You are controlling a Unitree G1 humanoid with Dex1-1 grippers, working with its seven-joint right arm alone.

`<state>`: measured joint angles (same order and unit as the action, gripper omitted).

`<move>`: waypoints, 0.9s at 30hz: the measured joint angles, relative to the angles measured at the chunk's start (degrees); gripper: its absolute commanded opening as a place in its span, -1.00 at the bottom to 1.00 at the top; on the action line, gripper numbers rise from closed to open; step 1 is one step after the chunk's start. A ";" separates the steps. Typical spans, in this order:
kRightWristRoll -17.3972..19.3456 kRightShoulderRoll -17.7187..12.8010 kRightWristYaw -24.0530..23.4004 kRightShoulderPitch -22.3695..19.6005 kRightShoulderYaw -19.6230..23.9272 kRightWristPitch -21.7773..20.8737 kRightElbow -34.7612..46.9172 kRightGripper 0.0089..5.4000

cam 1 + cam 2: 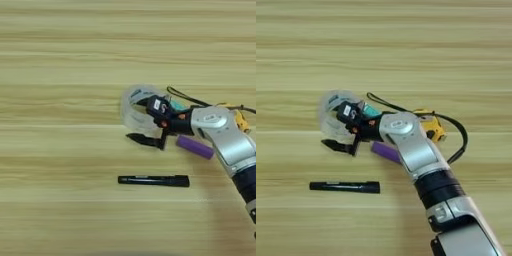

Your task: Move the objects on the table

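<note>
Pale yellow-tan wood with grain in horizontal bands makes up the table (65, 55), which fills the left eye view. Toward its right side lies a clear tape roll (131, 107), a glassy ring. The end effector (145, 122) sits at that roll: its upper black finger reaches into the ring, and the lower finger (142, 140) points left just below the roll, so the two stand spread apart with the ring's near wall between them. They do not press on it yet. Right of the roll, a short purple cylinder (196, 147) lies tilted beside the silver forearm (227, 140). Below the roll rests a slim black marker (153, 180), lying level.

In the right eye view the forearm comes up from the bottom right corner, bent left toward the tape roll (331, 112), its black fingers (338, 146) again parted at the ring. A yellow-black tape measure (432, 129) sits right of the roll, partly behind the arm, its black strap (458, 135) looping outward. A green-white tube (372, 110) peeks out just right of the roll.
</note>
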<state>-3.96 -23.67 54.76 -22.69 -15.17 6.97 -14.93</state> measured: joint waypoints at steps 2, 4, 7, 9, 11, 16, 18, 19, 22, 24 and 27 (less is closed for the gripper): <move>-0.16 -0.13 0.12 -0.39 -0.15 -0.33 -0.59 0.64; -0.37 -0.30 0.52 -0.42 -0.33 -1.12 -0.99 0.57; -0.71 -0.34 0.75 -0.46 -0.70 -1.84 -1.53 0.43; -1.27 -0.40 0.96 -0.52 -1.11 -2.75 -2.16 0.33; -1.39 -0.55 1.01 -0.79 -1.15 -3.53 -2.94 0.24; -1.39 -1.06 1.95 -0.88 -1.21 -4.14 -2.86 0.06; -1.35 -1.18 2.12 -0.87 -1.21 -4.27 -2.68 -0.01; -1.31 -1.20 2.21 -0.87 -1.21 -4.33 -2.62 -0.04; -1.25 -1.27 2.43 -0.85 -1.20 -4.69 -2.26 -0.13; -1.23 -1.27 2.64 -0.83 -1.20 -4.89 -2.14 -0.21; -1.19 -1.26 3.17 -0.73 -1.15 -4.97 -1.73 -0.28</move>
<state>-5.15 -24.93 57.92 -23.42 -16.32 2.00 -16.66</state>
